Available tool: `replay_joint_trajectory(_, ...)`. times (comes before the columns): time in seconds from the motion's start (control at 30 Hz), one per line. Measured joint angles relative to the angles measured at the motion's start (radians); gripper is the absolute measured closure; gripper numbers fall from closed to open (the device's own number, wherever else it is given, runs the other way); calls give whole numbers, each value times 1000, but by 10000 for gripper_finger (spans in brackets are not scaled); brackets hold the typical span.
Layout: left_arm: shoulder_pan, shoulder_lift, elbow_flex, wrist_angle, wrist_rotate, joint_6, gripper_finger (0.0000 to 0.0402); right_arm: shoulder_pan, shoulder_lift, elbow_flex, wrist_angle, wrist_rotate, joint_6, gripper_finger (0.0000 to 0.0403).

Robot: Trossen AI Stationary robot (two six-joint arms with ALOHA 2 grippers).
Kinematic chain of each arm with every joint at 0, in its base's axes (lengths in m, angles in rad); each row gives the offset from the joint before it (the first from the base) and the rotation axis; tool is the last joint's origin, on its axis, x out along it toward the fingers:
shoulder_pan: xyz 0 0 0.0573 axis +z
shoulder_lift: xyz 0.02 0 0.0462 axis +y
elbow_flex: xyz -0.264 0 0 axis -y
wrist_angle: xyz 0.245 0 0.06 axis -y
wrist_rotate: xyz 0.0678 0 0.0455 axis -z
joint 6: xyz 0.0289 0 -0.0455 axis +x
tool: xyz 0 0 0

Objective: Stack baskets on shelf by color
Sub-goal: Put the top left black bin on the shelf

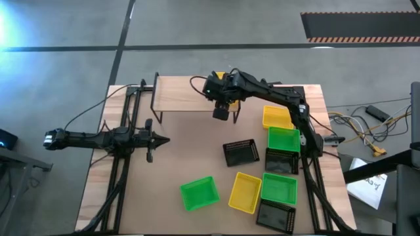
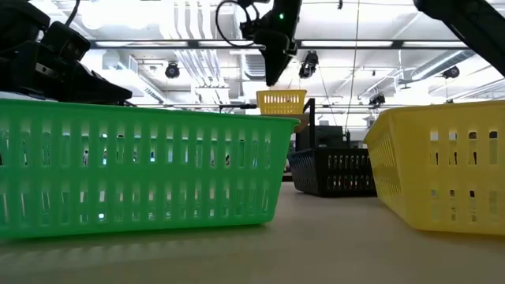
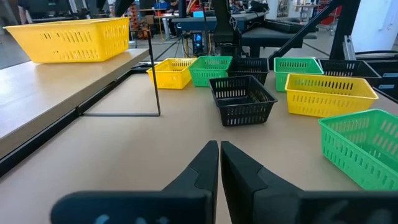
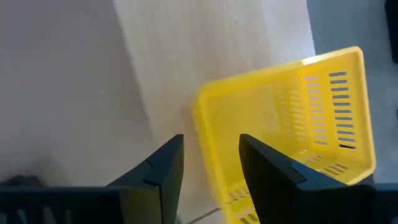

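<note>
A yellow basket stands by its base on the light-wood shelf, near the shelf's right end; the low view shows this yellow basket too. My right gripper hangs open just above the basket's rim, pointing down, clear of it. Most of that basket is hidden under my right arm in the high view. My left gripper waits shut at the table's left side, its fingers together. A black basket rests on the table's middle.
On the table's right side stand a yellow basket, a green one and a black one. Along the near edge are a green basket, a yellow one, another green one and a black one. The shelf's left part is bare.
</note>
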Motion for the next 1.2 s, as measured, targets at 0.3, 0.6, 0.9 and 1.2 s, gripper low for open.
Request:
replay_joint_trajectory(0.3,0,0,0,0,0,0,399,295,-101,-218,97,52,196,308)
replay_joint_trajectory(0.6,0,0,0,0,0,0,399,508,-209,-544,249,108,800,327)
replay_joint_trajectory(0.9,0,2,0,0,0,0,399,443,-156,-649,311,6,1064,229)
replay_joint_trajectory(1.2,0,7,0,0,0,0,399,387,-48,-658,324,-108,1081,199)
